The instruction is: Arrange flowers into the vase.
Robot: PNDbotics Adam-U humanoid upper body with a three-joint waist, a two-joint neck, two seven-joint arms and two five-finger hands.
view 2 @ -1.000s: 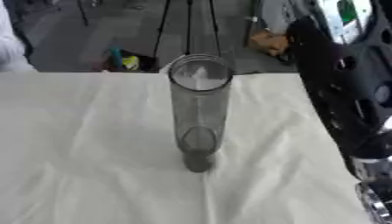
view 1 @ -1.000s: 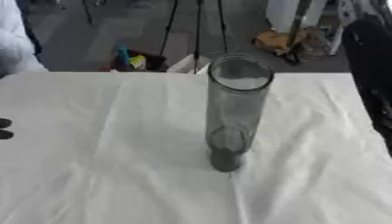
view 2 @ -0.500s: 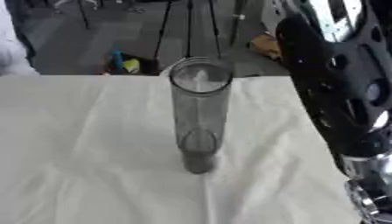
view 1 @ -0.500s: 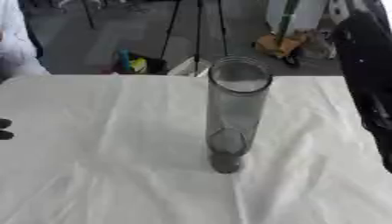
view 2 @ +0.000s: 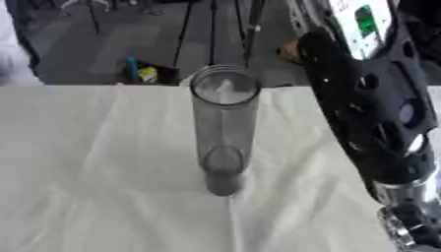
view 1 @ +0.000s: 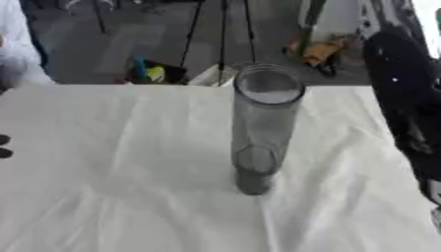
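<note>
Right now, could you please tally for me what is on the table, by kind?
Tall clear vase, upright and empty: 1
White tablecloth: 1
Flowers: 0 in view
Total: 2 things on the table

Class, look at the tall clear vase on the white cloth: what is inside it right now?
The vase stands upright on the white cloth and looks empty: no stems or flowers show through its clear wall or at its open rim. The very bottom is darker, so anything small there cannot be made out.
</note>
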